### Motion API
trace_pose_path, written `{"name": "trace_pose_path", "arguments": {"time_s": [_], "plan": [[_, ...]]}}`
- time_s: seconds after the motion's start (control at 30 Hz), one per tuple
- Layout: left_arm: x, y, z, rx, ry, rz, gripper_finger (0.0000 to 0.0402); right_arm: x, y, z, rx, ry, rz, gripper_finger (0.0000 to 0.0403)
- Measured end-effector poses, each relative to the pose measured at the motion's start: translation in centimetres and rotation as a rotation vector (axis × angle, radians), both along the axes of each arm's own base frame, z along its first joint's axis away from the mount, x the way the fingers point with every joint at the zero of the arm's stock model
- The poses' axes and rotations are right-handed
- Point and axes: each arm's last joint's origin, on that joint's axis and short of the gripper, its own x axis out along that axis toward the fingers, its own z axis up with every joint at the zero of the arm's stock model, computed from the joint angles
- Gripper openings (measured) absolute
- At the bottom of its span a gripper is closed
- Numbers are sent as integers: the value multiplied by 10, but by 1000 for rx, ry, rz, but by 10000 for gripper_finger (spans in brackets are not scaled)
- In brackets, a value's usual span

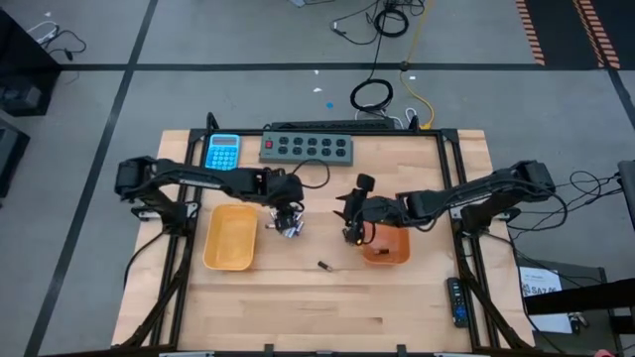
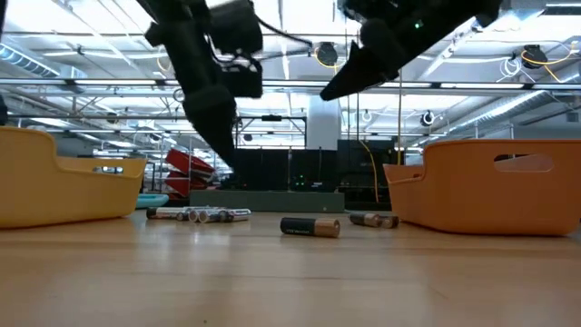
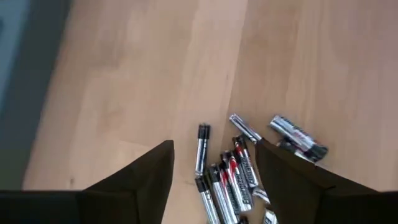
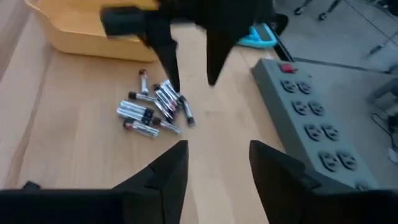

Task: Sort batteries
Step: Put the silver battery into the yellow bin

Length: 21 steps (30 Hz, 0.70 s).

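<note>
Wooden desk (image 1: pixel 327 307) carries the batteries (image 1: pixel 291 228); the left gripper (image 1: pixel 289 220) hangs released above them and should descend straight over one. Right gripper (image 1: pixel 349 230) moves, released, empty.

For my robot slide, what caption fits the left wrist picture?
Open left gripper hovers over a pile of batteries.
</note>
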Motion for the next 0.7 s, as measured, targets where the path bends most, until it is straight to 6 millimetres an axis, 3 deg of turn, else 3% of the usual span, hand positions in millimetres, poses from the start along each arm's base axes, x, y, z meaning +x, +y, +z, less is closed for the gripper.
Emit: {"name": "trace_pose_path", "arguments": {"time_s": [0.33, 0.53, 0.7], "plan": [[11, 18, -23, -9, 97, -43, 182, 17, -5, -15, -4, -32, 13, 150], [14, 22, -36, -16, 135, -59, 175, 19, -6, -12, -16, -63, 17, 150], [16, 25, -36, -22, 110, -63, 175, 19, -6, -13, -14, -60, 15, 150]]}}
